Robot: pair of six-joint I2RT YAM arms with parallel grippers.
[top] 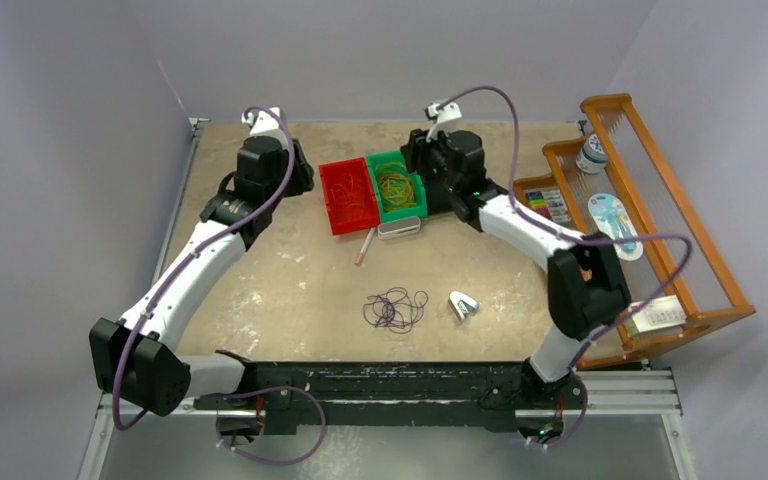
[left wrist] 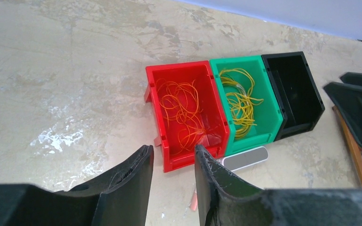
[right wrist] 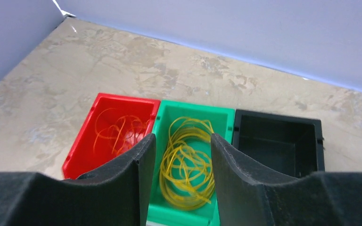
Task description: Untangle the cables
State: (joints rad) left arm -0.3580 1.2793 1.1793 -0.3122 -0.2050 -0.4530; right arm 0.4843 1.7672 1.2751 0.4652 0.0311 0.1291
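Red-orange cables (left wrist: 184,112) lie loosely coiled in a red bin (left wrist: 156,106). Yellow cables (right wrist: 188,162) lie coiled in the green bin (right wrist: 194,110) beside it. A dark purple cable (top: 395,308) lies tangled on the table in front of the bins. My left gripper (left wrist: 173,155) hangs just left of the red bin's far end, open, nothing between its fingers. Above the green bin, my right gripper (right wrist: 183,141) is open and empty, with the yellow coil showing below the gap.
An empty black bin (right wrist: 278,141) stands right of the green one. A flat grey case (top: 400,228) and a pink pen (top: 364,247) lie before the bins, a white clip (top: 463,305) near the purple cable. A wooden rack (top: 695,235) holding small items lines the right edge.
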